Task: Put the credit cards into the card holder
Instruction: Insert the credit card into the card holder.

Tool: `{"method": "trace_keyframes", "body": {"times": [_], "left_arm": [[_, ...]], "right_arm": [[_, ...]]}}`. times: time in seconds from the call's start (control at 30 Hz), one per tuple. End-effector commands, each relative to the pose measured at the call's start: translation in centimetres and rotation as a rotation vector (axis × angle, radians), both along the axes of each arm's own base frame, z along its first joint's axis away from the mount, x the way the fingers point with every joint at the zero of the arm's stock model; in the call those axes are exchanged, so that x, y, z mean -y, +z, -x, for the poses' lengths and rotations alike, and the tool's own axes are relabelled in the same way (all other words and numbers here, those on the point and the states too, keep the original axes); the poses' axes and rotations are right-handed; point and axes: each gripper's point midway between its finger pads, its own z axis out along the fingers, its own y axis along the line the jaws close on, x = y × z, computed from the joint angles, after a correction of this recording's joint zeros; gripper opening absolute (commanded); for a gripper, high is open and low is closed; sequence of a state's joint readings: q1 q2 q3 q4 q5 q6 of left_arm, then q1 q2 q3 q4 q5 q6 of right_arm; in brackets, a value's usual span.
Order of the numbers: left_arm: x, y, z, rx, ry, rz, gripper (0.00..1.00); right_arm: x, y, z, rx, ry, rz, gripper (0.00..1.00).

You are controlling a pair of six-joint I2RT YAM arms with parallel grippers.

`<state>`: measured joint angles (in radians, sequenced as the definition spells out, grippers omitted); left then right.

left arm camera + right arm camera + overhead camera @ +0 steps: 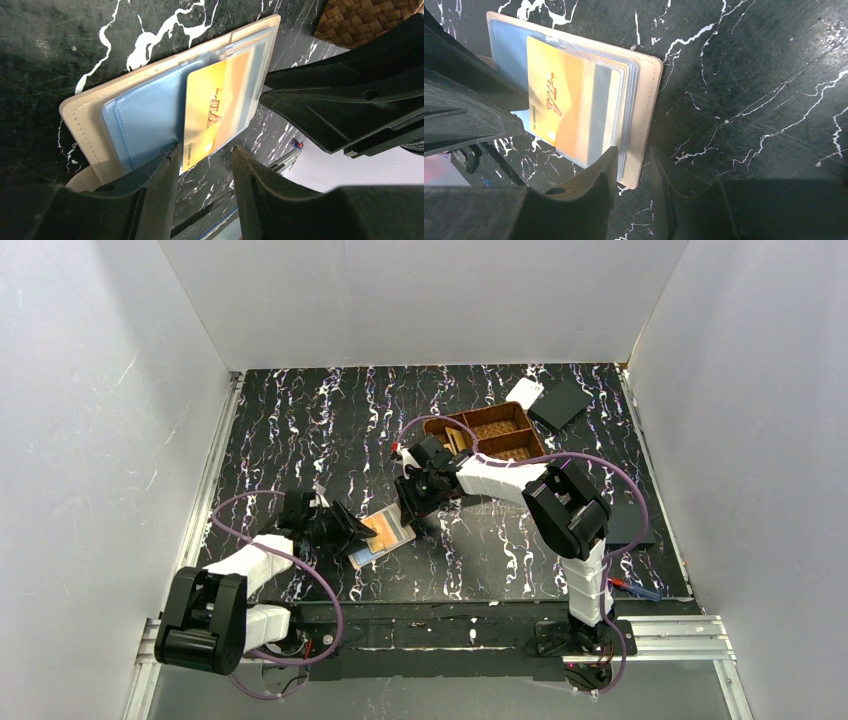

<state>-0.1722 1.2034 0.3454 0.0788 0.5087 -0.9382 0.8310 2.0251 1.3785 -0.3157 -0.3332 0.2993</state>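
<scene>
The card holder [370, 553] lies open on the black marbled table, its tan rim [80, 120] around blue and clear slots. A golden-yellow credit card [210, 115] marked VIP sits partly inside one slot, its lower end sticking out. My left gripper [204, 148] is open at that end, one finger resting on the blue slot. My right gripper [633, 152] is open astride the holder's tan edge [649, 100], with a gap on the outer side. The card [551, 95] also shows in the right wrist view. In the top view both grippers, left [352, 527] and right [413, 502], flank the holder.
A brown woven basket [487, 433] with three compartments stands behind the right gripper, with golden pieces in its left compartment. A white piece [524, 390] and a black square [560, 403] lie at the back right. Another black square [630, 525] lies by the right arm.
</scene>
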Motion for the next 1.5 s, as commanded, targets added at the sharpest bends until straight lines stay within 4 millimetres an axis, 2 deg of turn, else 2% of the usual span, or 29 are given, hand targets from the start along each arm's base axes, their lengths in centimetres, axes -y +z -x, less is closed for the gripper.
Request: {"method": "trace_keyframes", "body": {"times": [0.0, 0.27, 0.47, 0.63, 0.9, 1.1, 1.27, 1.47], "left_arm": [[-0.8, -1.2, 0.7, -0.06, -0.032, -0.074, 0.42], [-0.4, -1.6, -0.2, -0.077, -0.04, -0.064, 0.41], [1.1, -0.6, -1.3, -0.035, -0.092, -0.05, 0.39], [1.8, 0.3, -2.4, 0.006, -0.114, -0.092, 0.36], [2.6, -0.2, -3.5, -0.015, -0.153, -0.149, 0.38], [2.7, -0.5, -3.4, -0.037, -0.191, -0.191, 0.4], [1.6, 0.3, -3.3, -0.01, -0.229, -0.277, 0.5], [1.5, 1.2, -2.8, 0.0, -0.25, -0.274, 0.56]], "right_arm": [[-0.4, 0.6, -0.3, 0.008, 0.026, -0.023, 0.38], [-1.4, 0.3, 0.3, -0.04, 0.023, -0.08, 0.3], [-1.9, -0.1, 0.8, -0.074, 0.03, -0.101, 0.21], [-2.6, 0.4, 1.2, -0.102, 0.032, -0.153, 0.13], [-2.8, 0.5, 1.7, -0.127, 0.034, -0.182, 0.09], [-2.8, 0.6, 1.7, -0.125, 0.032, -0.184, 0.09], [-2.6, 0.9, 1.1, -0.09, 0.03, -0.16, 0.1], [-2.1, 1.9, 0.0, -0.029, 0.018, -0.122, 0.24]]}}
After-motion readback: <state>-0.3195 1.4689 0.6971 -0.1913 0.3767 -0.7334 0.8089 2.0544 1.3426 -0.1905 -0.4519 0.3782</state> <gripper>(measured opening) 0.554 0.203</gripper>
